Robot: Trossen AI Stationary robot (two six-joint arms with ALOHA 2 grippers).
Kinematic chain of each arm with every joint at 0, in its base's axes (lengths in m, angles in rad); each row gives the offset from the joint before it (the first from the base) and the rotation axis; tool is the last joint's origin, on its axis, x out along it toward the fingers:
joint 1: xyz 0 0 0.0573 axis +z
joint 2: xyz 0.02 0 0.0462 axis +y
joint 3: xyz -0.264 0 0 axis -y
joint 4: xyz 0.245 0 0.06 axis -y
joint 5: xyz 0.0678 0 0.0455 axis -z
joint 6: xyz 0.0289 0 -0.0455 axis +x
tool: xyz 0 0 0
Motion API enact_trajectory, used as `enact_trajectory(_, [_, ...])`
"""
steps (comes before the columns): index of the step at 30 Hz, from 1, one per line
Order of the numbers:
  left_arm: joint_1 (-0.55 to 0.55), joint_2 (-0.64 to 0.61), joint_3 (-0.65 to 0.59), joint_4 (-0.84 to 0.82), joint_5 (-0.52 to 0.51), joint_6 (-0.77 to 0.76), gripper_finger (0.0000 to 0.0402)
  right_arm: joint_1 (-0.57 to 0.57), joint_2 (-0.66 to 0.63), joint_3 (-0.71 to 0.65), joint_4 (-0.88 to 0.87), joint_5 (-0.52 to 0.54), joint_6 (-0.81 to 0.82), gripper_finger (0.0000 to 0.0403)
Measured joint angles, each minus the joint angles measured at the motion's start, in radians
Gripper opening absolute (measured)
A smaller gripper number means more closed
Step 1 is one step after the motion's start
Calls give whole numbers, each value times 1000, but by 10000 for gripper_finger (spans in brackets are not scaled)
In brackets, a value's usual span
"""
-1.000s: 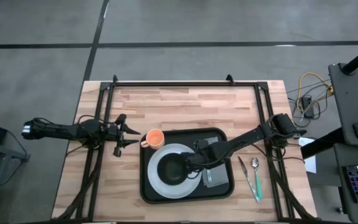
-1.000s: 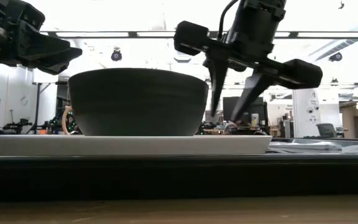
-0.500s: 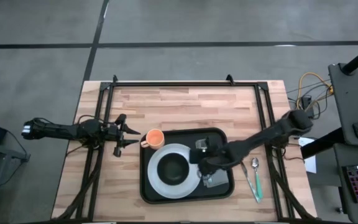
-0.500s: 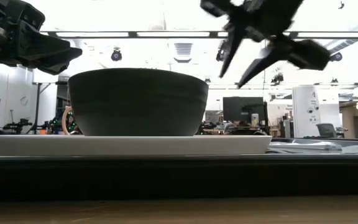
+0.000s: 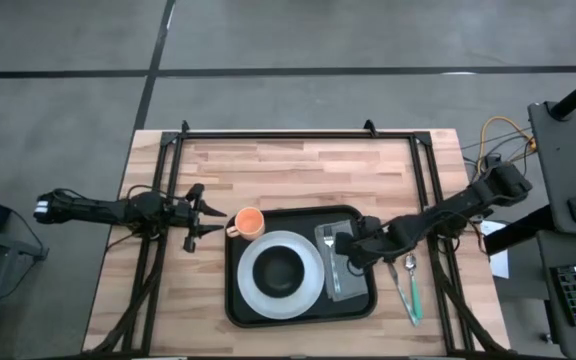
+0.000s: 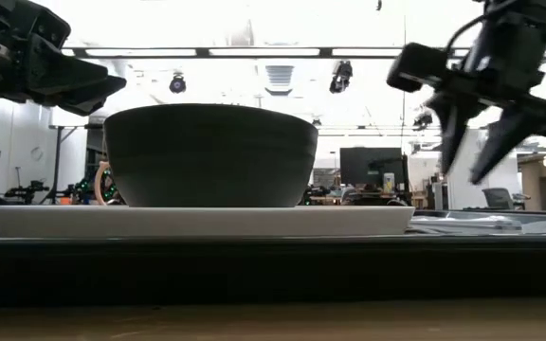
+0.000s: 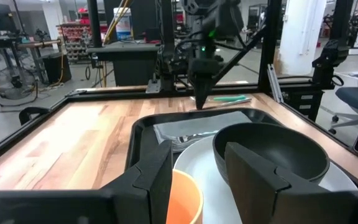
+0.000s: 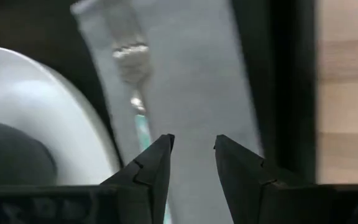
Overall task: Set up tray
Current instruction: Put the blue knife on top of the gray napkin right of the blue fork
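The black tray [image 5: 236, 300] lies at the table's middle, nearer its near edge. On it rests a white plate [image 5: 308, 290] with a dark bowl [image 5: 279, 268] standing in it. To the plate's right a grey napkin [image 5: 340, 275] lies on the tray with a fork [image 8: 129, 56] on top. My right gripper [image 5: 353, 248] hangs open above the napkin [image 8: 191, 74], pointing steeply down and touching nothing. An orange cup [image 5: 249, 222] stands in the tray's far left corner. My left gripper [image 5: 208, 212] waits level and open just left of the cup [image 7: 182, 199].
A spoon [image 5: 409, 265] and a green-handled utensil [image 5: 413, 300] lie on the wood to the right of the tray. A black frame [image 5: 298, 133] runs along the table's far, left and right sides. Bare wood stretches across the table's far half.
My right gripper has swung from above the bowl toward the table's right edge and now hangs over the napkin. Its fingers stay apart. The bowl and plate have kept their places on the tray.
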Motion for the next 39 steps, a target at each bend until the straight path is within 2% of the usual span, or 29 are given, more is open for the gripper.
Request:
enact_trajectory(5, [0,6,0,1,0,0,130,3,-19,-44,-5,-5,-4,118])
enact_trajectory(12, [0,9,0,0,0,0,130,-11,-34,-56,-4,23,-108,124])
enact_trajectory(17, [0,9,0,0,0,0,130,-14,-45,-56,10,25,-25,125])
enact_trajectory(22, [0,9,0,0,0,0,130,-14,-44,-56,-16,26,-91,125])
enact_trajectory(27, [0,9,0,0,0,0,130,-12,-44,-56,-161,12,29,119])
enact_trajectory(30, [0,9,0,0,0,0,130,-8,-43,-56,-260,-84,109,116])
enact_trajectory(35, [0,9,0,0,0,0,130,-6,-42,-54,-246,-112,-24,111])
enact_trajectory(39, [0,9,0,0,0,0,130,-5,-42,-38,-240,-121,-252,113])
